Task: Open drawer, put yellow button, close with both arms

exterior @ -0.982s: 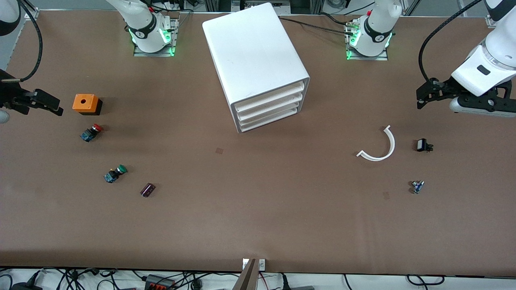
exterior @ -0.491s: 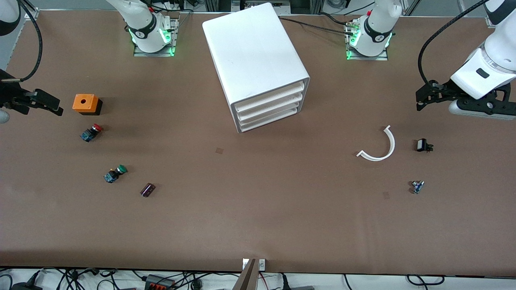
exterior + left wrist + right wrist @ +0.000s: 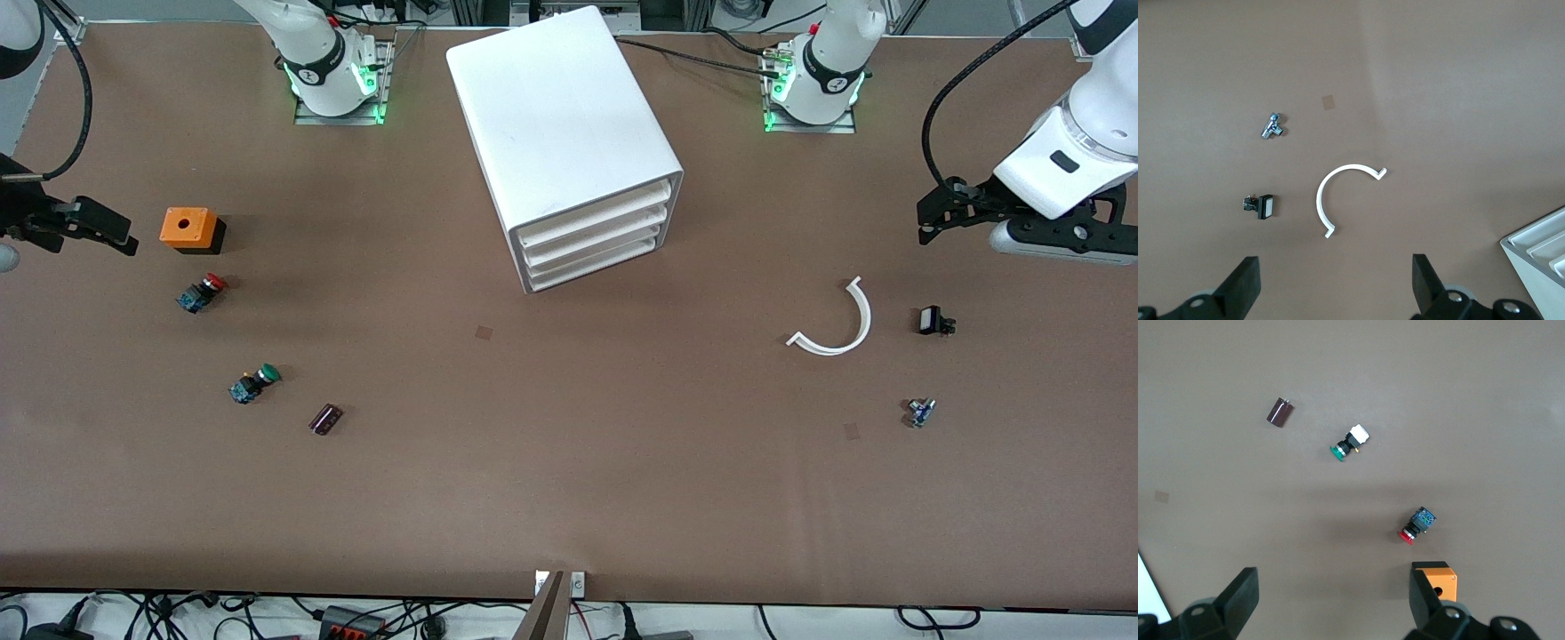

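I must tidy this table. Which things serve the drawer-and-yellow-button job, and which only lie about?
Job: top drawer, shut, in white cabinet; left pincer, open, over black switch; right pincer, open, over orange box. Yellow button: the orange box.

Lying about: black switch, red button, green button, dark cylinder, white arc, small metal part.

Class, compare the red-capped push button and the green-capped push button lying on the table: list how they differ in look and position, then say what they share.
The red-capped push button has a red cap; the green-capped push button has a green one. The red one lies beside the orange box, farther from the front camera; the green one lies nearer that camera, close to the dark cylinder. Both are small, lie on their sides with blue-and-black bodies, toward the right arm's end of the table, untouched.
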### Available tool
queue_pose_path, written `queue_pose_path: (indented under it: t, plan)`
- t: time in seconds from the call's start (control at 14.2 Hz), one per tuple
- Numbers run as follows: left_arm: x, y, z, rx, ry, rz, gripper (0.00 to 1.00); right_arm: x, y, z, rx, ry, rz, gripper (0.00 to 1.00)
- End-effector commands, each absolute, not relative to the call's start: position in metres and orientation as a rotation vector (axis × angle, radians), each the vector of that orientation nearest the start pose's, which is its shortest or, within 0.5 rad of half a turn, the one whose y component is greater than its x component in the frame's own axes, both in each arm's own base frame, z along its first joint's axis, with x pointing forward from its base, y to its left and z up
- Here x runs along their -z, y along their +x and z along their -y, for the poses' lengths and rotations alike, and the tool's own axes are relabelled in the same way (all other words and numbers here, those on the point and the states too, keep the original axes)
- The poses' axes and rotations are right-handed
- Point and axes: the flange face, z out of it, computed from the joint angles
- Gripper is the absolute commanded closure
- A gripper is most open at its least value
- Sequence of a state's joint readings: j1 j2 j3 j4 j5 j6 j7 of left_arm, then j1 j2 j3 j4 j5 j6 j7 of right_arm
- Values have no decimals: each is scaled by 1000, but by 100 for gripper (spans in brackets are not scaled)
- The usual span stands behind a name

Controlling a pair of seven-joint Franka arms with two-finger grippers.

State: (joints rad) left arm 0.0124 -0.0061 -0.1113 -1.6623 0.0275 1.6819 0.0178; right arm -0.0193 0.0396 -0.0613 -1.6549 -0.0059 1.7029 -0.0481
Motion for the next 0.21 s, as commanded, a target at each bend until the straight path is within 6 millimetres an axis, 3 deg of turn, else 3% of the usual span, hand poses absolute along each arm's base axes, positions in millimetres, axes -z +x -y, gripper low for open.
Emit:
queue_pose_path:
  t: [0.0,0.14]
  plan:
    - [-600,561,55,39,-3125,-213,0,-578,566,48,22,-3163,-47,0]
    - [-600,561,54,32,-3127,-210,0,-579,565,49,25,-3163,-49,0]
